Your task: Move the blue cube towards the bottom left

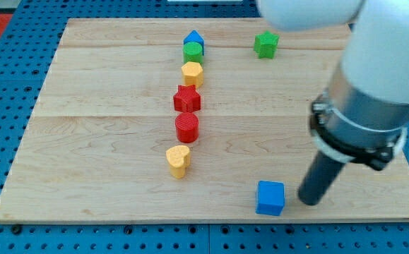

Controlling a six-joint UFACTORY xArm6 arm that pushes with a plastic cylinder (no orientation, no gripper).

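The blue cube (270, 197) lies near the board's bottom edge, right of centre. My tip (309, 202) stands just to the cube's right, a small gap apart from it. The arm's grey and white body fills the view's right side above the tip.
A column of blocks runs down the board's middle: a blue block (193, 38), a green cylinder (193, 51), a yellow hexagon (192, 73), a red star (187, 99), a red cylinder (187, 128), a yellow heart (178, 160). A green star (265, 44) sits at the top right.
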